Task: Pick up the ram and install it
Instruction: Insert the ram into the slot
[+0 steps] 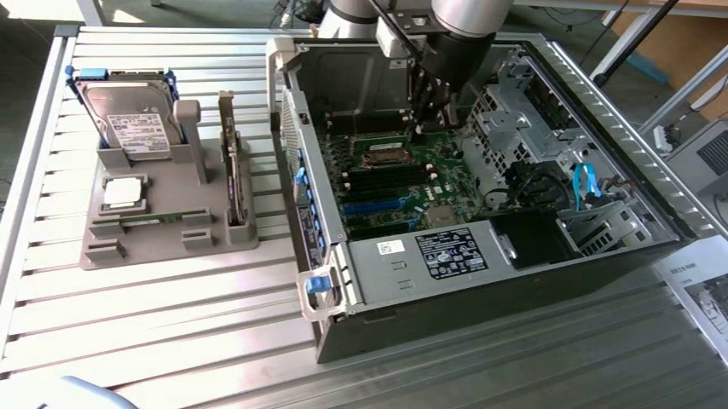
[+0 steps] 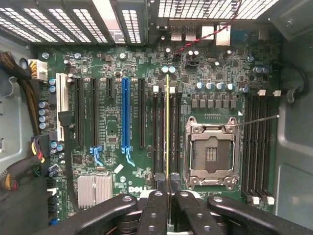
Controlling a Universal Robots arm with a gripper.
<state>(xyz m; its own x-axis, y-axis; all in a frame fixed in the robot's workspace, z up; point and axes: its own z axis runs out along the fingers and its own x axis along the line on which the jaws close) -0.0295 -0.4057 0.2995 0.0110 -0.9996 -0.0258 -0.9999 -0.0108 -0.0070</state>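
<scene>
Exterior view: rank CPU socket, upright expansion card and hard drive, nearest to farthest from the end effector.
From the end effector, inside the case:
1. CPU socket, just beside it in the case.
2. Expansion card, upright on the grey holder, toward the exterior view's left.
3. Hard drive, farther left on that holder.

The circuit board point(image 2: 117, 147) is dark green with black slots point(image 2: 93, 112), one blue slot point(image 2: 125, 112) and one white slot point(image 2: 61, 98), the ram point(image 2: 167, 127), viewed edge-on, appears yellowish, the gripper point(image 2: 167, 180) is black, and the table point(image 1: 170, 341) is grey with a ribbed pattern.
</scene>
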